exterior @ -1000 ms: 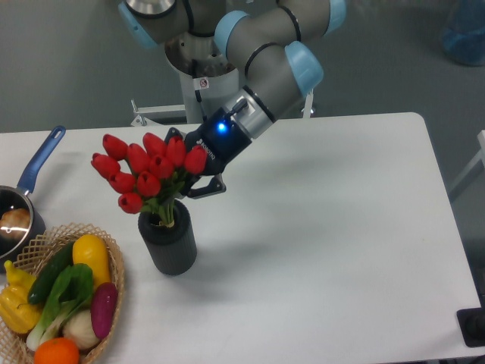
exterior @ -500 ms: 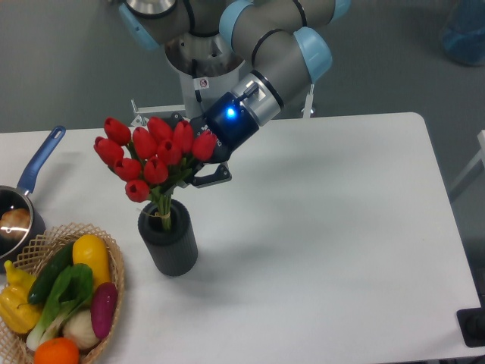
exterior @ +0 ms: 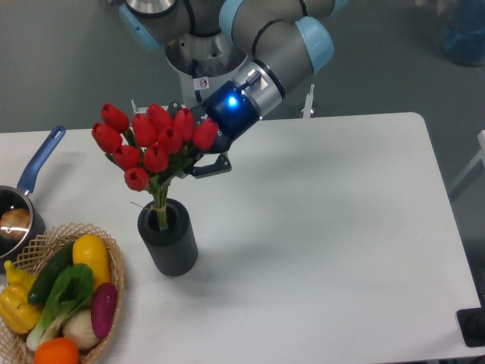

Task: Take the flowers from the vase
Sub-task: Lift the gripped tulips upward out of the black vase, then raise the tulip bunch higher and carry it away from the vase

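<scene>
My end effector (exterior: 198, 155) holds the tulips (exterior: 151, 144) among the leaves just under the blooms, above the ribbed vase (exterior: 168, 244). The bunch is probably light and soft; stem ends remain inside the rim.

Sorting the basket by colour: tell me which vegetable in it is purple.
The purple one is the small eggplant at the wicker basket's right edge, beside the leafy greens; the others are yellow, green, pale or orange.
</scene>
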Robot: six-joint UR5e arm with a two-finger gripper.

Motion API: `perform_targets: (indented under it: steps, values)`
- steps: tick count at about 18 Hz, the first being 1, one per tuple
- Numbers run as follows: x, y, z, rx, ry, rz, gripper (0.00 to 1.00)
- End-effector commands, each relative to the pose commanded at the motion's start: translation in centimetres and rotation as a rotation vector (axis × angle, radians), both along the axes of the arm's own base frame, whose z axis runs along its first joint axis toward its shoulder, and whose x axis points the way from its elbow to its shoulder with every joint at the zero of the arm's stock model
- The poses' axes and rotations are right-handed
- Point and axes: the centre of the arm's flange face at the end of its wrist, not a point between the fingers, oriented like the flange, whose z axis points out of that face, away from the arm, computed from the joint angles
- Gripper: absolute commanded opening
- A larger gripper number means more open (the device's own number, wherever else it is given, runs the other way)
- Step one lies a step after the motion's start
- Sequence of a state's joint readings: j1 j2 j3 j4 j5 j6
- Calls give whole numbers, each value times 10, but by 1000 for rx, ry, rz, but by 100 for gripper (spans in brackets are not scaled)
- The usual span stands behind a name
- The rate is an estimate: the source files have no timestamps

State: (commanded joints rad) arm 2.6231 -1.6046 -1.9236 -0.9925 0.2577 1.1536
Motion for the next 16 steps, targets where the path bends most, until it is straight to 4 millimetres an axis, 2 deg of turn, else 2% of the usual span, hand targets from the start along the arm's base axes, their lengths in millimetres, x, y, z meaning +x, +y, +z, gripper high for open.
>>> perform_targets:
  steps: [16]
  values:
    - [6, -16, 34, 27, -61, 39, 34]
